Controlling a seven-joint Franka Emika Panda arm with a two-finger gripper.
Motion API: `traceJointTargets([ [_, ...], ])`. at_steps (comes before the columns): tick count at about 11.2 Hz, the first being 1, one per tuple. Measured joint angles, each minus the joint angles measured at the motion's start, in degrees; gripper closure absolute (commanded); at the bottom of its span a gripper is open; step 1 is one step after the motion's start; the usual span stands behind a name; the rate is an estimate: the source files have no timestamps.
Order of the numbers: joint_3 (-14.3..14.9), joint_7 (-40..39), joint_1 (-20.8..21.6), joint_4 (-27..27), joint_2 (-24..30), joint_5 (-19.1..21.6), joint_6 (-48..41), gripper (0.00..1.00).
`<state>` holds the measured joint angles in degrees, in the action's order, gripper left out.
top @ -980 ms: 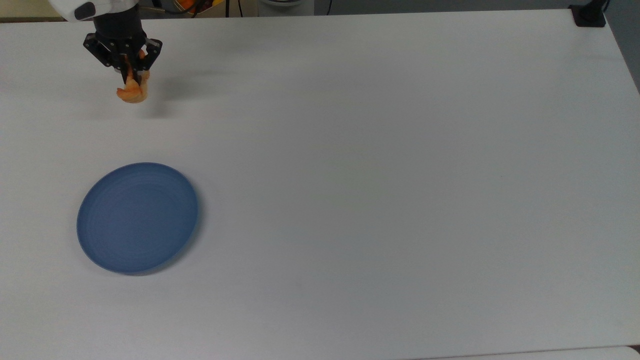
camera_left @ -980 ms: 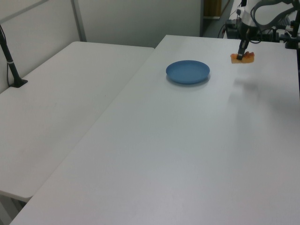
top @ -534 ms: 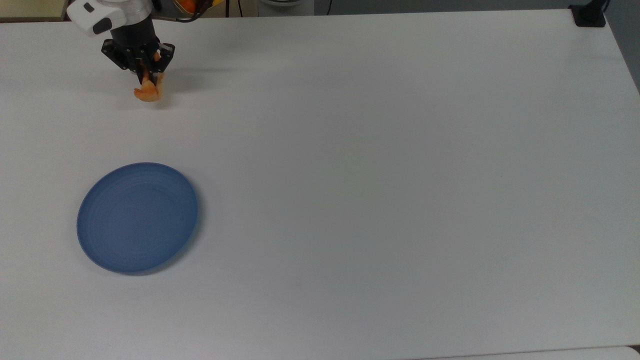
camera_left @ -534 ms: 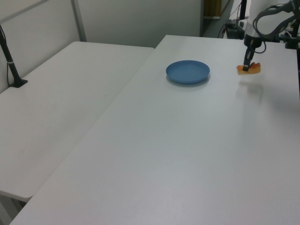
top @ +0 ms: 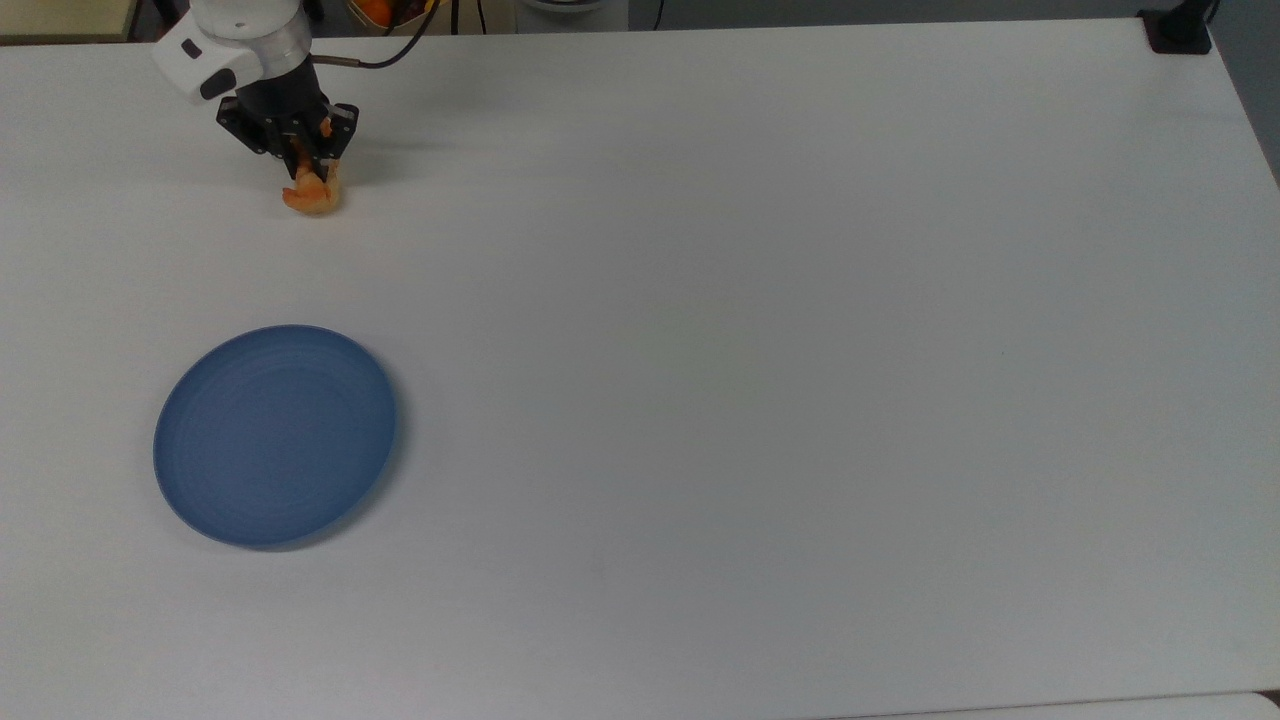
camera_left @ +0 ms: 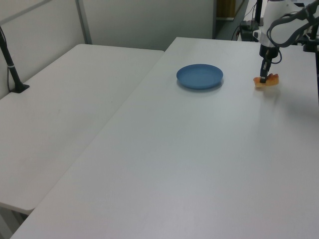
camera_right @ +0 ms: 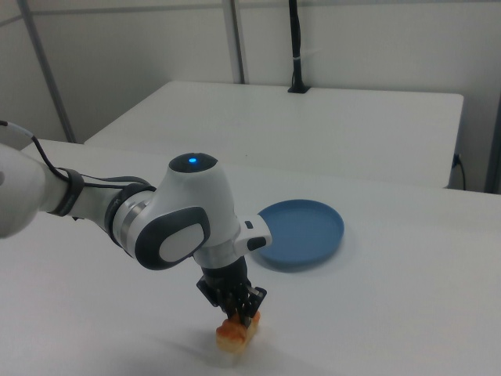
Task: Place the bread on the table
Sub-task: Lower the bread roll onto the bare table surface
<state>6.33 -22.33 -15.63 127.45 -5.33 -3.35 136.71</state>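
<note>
The bread [top: 313, 194] is a small golden-orange braided roll at the upper left of the top view, low over the white table [top: 760, 300]. My gripper [top: 307, 176] points down and is shut on the bread's upper part. In the left view the bread [camera_left: 265, 81] is at the far right of the table, under the gripper [camera_left: 263, 78]. In the right view the bread [camera_right: 237, 332] hangs in the gripper [camera_right: 239, 316], just above the table surface [camera_right: 407, 313].
A round blue plate [top: 276, 434] lies bare on the table, well apart from the bread, also plate [camera_left: 200, 76] and plate [camera_right: 301, 232]. A second white table [camera_left: 65, 109] adjoins. A black post base [top: 1178, 30] stands at the top view's far right corner.
The gripper has carried the bread down and to the top view's right, from hanging above the table to low over the table surface. It stays shut on the bread.
</note>
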Motion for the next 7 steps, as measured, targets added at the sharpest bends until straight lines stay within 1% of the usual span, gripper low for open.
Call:
traceJointTargets([
  [2,0.0,0.0,-0.2,0.0,-0.5,0.0,0.0,0.57],
  [3,0.0,0.0,-0.2,0.0,-0.9,0.0,0.0,0.54],
  [7,0.0,0.0,-0.2,0.0,-1.3,0.0,0.0,0.20],
])
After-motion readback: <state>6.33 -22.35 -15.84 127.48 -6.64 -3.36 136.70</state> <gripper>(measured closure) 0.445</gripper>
